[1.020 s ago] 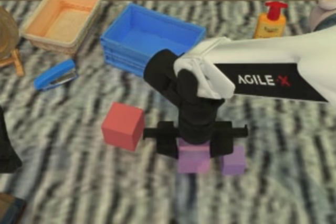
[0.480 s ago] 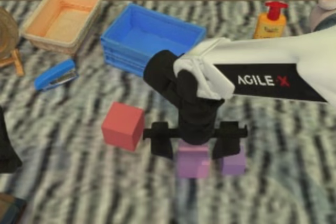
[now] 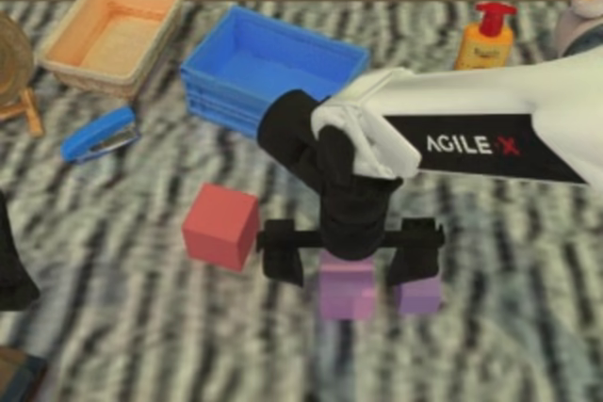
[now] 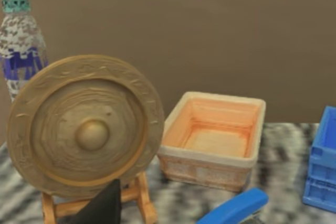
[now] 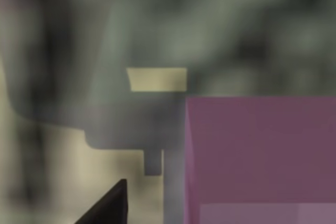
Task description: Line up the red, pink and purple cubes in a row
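The coral-red cube (image 3: 221, 226) sits left of centre on the striped cloth. The pink cube (image 3: 347, 291) rests to its right, and the small purple cube (image 3: 417, 296) stands just right of the pink one. My right gripper (image 3: 349, 253) hangs directly over the pink cube, open, its fingers (image 3: 283, 253) spread wide and clear of the cube's sides. In the right wrist view the pink cube (image 5: 260, 156) fills the lower corner beside one dark fingertip (image 5: 107, 208). My left arm (image 3: 9, 270) is parked at the table's left edge.
A blue crate (image 3: 273, 68) and a wicker basket (image 3: 113, 30) stand at the back. A blue stapler (image 3: 99, 134) lies left of the crate, and an orange pump bottle (image 3: 485, 37) stands at the back right. A gong on a wooden stand (image 4: 86, 129) is at the far left.
My right gripper's fingers have spread apart and let go of the pink cube, which stays on the cloth between the red and purple cubes.
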### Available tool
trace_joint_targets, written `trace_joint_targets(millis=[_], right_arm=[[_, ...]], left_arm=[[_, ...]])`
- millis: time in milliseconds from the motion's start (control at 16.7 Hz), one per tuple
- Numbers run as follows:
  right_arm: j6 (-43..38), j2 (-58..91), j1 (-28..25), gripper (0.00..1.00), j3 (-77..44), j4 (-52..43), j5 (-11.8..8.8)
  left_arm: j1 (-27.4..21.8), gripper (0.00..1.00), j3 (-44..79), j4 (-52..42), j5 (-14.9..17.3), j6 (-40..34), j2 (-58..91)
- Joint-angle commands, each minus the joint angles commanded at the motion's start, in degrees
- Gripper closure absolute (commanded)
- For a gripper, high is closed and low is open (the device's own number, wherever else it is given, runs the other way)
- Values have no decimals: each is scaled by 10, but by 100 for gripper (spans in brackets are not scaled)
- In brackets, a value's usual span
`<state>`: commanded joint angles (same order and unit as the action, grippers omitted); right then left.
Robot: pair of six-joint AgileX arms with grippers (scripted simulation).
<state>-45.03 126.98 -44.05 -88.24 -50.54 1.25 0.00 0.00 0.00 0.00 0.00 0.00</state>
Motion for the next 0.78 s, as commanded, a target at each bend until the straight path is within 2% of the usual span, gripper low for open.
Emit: trace_joint_targets(millis=[180, 540, 780], right_arm=[[0, -8, -2, 0, -16, -23, -1], [0, -48, -7, 0, -80, -130, -1], [0, -49, -4, 0, -82, -134, -1]], left_arm=[[0, 0, 0, 0, 0, 0, 0], [0, 0, 0, 0, 0, 0, 0], [0, 0, 0, 0, 0, 0, 0]])
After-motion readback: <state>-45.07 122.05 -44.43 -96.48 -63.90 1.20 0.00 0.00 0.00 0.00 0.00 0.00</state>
